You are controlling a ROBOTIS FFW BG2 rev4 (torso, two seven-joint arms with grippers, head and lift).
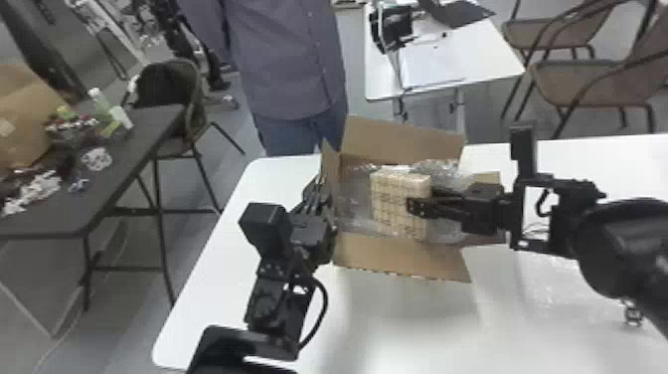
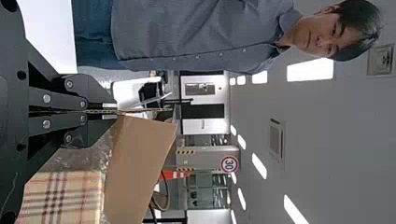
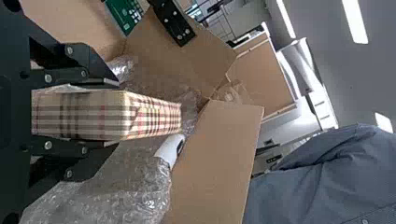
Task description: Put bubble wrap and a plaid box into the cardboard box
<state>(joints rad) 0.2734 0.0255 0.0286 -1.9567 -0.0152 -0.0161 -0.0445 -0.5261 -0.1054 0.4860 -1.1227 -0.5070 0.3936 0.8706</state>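
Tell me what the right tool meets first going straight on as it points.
Probably bubble wrap, met by the plaid box held in the right tool; beyond it, the left flap of the cardboard box. Depth is unclear.

The white table spanned the lower centre and right of the head view; the open cardboard box stood on it near the frame's centre.
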